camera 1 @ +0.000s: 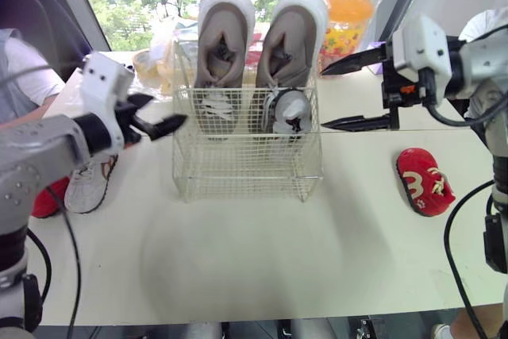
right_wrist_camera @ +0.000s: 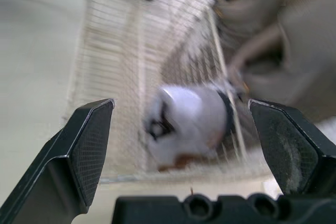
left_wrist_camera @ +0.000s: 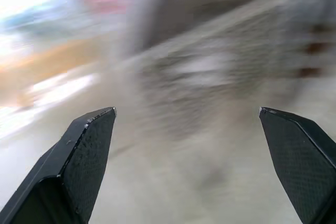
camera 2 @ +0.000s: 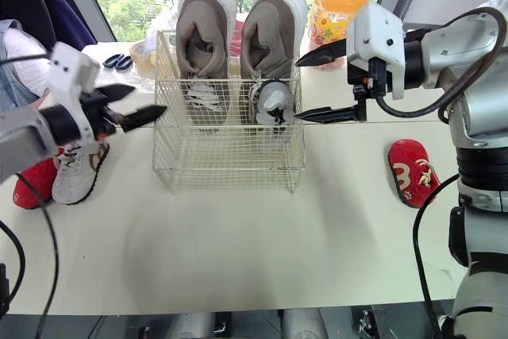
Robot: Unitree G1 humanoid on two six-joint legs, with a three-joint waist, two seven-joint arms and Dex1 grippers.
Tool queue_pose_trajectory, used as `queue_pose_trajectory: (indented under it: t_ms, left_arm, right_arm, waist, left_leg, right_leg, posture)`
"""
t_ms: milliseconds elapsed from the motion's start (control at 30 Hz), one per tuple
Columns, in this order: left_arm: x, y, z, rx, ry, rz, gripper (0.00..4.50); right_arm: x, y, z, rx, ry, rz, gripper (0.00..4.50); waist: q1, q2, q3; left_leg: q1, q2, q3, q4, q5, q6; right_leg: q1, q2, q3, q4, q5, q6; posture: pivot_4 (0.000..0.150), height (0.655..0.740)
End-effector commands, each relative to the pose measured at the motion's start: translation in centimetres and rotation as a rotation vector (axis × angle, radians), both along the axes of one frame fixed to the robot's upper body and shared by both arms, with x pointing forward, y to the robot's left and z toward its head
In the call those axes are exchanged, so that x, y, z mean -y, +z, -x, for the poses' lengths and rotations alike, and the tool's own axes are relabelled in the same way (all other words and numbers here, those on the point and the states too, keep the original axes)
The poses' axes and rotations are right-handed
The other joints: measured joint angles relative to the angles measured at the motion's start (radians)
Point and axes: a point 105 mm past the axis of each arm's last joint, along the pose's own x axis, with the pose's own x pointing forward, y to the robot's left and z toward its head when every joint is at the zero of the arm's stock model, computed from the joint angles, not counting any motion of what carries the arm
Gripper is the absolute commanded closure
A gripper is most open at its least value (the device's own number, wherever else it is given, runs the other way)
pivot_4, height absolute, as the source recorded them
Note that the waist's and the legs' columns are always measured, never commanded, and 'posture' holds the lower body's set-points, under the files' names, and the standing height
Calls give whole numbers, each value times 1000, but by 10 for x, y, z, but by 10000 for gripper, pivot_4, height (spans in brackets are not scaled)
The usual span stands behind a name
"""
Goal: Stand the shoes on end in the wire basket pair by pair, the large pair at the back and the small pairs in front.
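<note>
Basket: white wire basket [camera 1: 246, 166], mid-table; tall beige shoe pair [camera 1: 226, 33] on end at far side; small grey-white shoe [camera 1: 292, 113] near-right inside.
Left gripper [camera 1: 163, 113]: left of basket, fingers wide apart, empty.
Right gripper [camera 1: 324, 98]: right of basket, fingers wide apart, empty.
Table: small red shoe [camera 1: 425, 182] right.

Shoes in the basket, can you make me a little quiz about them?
1. True or false: the right gripper is holding a shoe.
2. Where does the big beige pair stand? A: on a shelf. B: at the back of the wire basket. C: on the floor.
3. What colour is the shoe lying on the table nearest the right gripper?
Key: 1 false; 2 B; 3 red.
</note>
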Motion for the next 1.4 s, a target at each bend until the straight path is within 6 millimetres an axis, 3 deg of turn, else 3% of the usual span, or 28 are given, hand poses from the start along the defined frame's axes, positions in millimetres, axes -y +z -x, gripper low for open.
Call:
queue_pose_trajectory:
  t_ms: [33, 200, 367, 533, 900, 1400]
  left_arm:
    - [-54, 1, 0, -107, 323, -95, 0]
    - [-97, -23, 15, -328, 492, -115, 0]
    - [-113, -39, 25, -459, 508, -111, 0]
    - [-109, -56, 15, -522, 456, -93, 0]
    - [-117, -66, -9, -525, 485, -120, 0]
    - [-120, -90, -11, -593, 516, -89, 0]
  right_arm:
    - [-12, -4, 18, 29, 117, 79, 673]
    - [-20, -12, 20, 20, 189, 107, 673]
    - [-24, -11, 19, 20, 205, 88, 673]
    - [-25, -11, 18, 20, 196, 75, 673]
    - [-17, -10, 25, 8, 123, 54, 673]
    - [-15, -11, 26, 13, 85, 44, 673]
  waist:
    - [-3, 0, 0]
    - [-3, 0, 0]
    - [1, -1, 0]
    - [2, -1, 0]
    - [0, -1, 0]
    - [1, -1, 0]
  left_leg:
    - [0, 0, 0, 0, 0, 0]
    - [0, 0, 1, 0, 0, 0]
    - [0, 0, 1, 0, 0, -1]
    - [0, 0, 1, 0, 0, -1]
    - [-1, 0, 2, 0, 0, -1]
    - [-1, 0, 1, 1, 0, -1]
  right_leg:
    - [0, 0, 0, 0, 0, 0]
    - [-1, 0, 0, 1, 0, 0]
    - [-1, 0, 0, 1, 0, 0]
    - [-1, -1, 0, 0, 0, 0]
    - [-1, -1, 0, 1, 0, 0]
    - [-1, -1, 0, 2, 0, 0]
  posture:
    - [1500, 7400]
    - [1500, 7400]
    - [1500, 7400]
    - [1500, 7400]
    - [1500, 7400]
    - [1500, 7400]
